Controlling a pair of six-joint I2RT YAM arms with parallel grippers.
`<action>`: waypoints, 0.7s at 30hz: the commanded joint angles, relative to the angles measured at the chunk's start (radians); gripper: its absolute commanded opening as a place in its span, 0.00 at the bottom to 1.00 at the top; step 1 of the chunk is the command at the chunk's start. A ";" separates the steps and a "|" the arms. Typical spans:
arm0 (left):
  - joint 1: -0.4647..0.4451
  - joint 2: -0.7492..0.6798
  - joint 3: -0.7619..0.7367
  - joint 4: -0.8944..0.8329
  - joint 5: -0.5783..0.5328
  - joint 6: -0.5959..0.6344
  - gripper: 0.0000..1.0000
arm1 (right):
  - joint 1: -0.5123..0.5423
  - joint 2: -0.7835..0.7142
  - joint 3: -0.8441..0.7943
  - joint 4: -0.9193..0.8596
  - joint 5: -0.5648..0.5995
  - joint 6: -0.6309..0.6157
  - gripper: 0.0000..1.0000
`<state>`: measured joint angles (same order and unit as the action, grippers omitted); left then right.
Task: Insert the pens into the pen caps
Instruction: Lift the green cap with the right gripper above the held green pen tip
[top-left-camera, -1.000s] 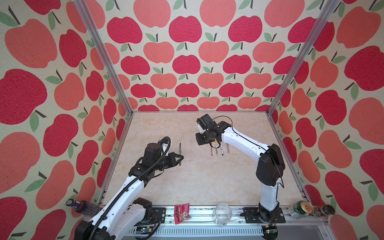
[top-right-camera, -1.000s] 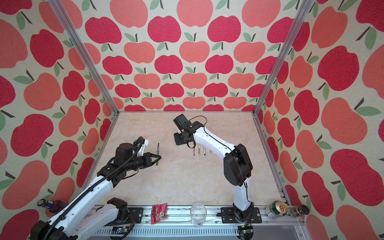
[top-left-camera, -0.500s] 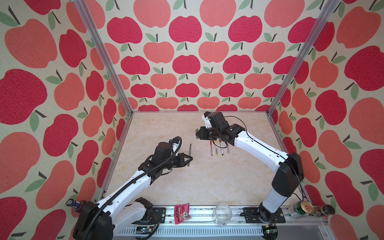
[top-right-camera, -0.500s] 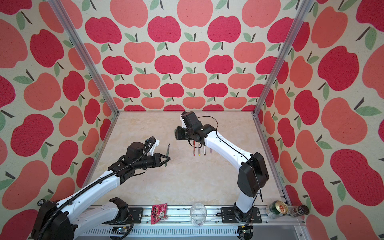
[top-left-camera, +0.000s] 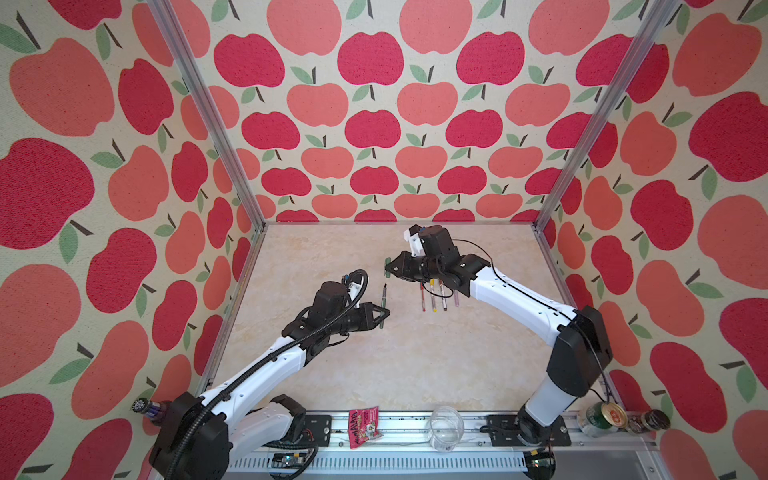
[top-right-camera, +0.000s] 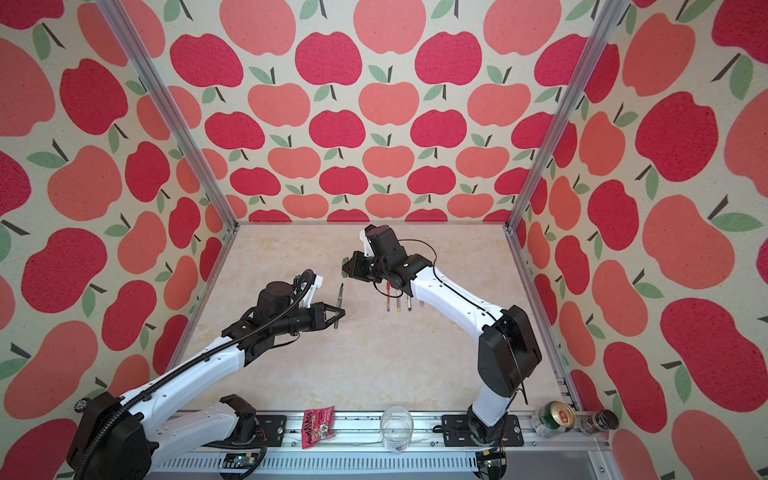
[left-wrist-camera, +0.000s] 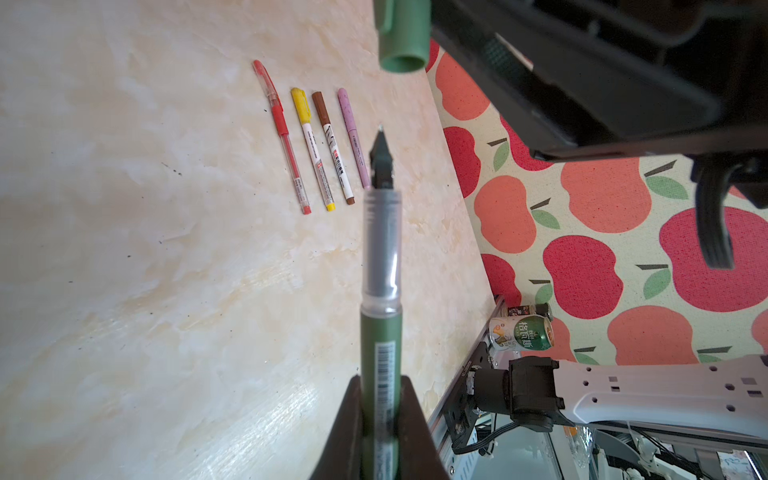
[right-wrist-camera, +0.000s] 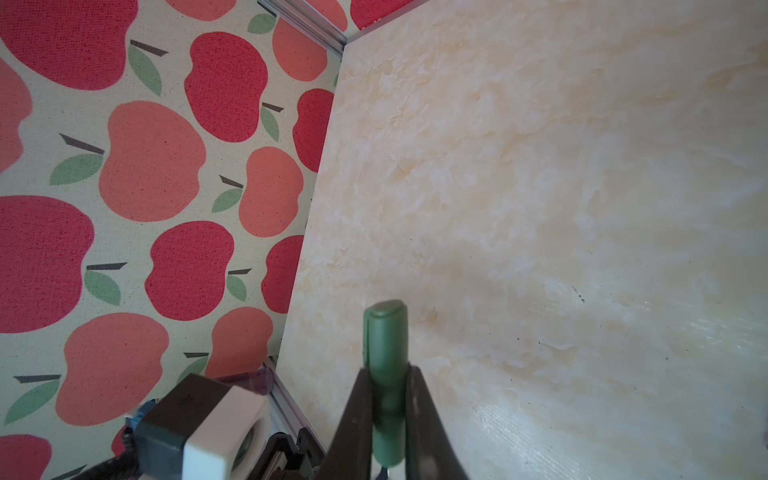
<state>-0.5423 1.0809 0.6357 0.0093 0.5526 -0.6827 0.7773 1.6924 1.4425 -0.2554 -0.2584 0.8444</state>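
Both top views high, looking down, sharing whole table (top-left-camera: 374, 374), wrist views close, low

We are seeing a bright, evenly lit scene with faint shadows. Glare is streaking the tabletop (right-wrist-camera: 602, 415) in both wrist views, where the green cap (right-wrist-camera: 386, 353) is looking soft. Wide-angle distortion is stretching the walls (top-left-camera: 62, 208) in both top views.
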 joint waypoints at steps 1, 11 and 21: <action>-0.005 0.001 0.035 0.024 -0.021 0.004 0.04 | -0.006 -0.029 -0.010 0.034 -0.031 0.030 0.05; -0.006 -0.007 0.035 0.026 -0.031 0.006 0.04 | -0.006 -0.019 -0.029 0.039 -0.048 0.038 0.04; -0.006 -0.006 0.035 0.031 -0.031 0.005 0.04 | -0.004 -0.012 -0.040 0.045 -0.062 0.043 0.03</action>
<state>-0.5423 1.0805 0.6369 0.0124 0.5304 -0.6823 0.7765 1.6924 1.4132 -0.2295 -0.2996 0.8742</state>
